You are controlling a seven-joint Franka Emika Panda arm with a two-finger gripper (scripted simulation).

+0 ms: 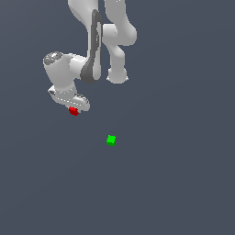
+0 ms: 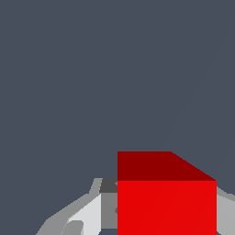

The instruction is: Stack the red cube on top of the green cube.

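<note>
The red cube sits between the fingers of my white gripper, toward the exterior view's left. In the wrist view the red cube fills the space between the two grey fingers, which press against its sides, so the gripper is shut on it. The green cube lies alone on the dark grey floor, to the exterior view's right of the gripper and lower in the picture. The green cube is out of the wrist view. I cannot tell whether the red cube rests on the floor or hangs just above it.
The white arm's links and base stand behind the gripper, at the upper middle of the exterior view. The flat dark grey floor spreads all around, and no other objects show.
</note>
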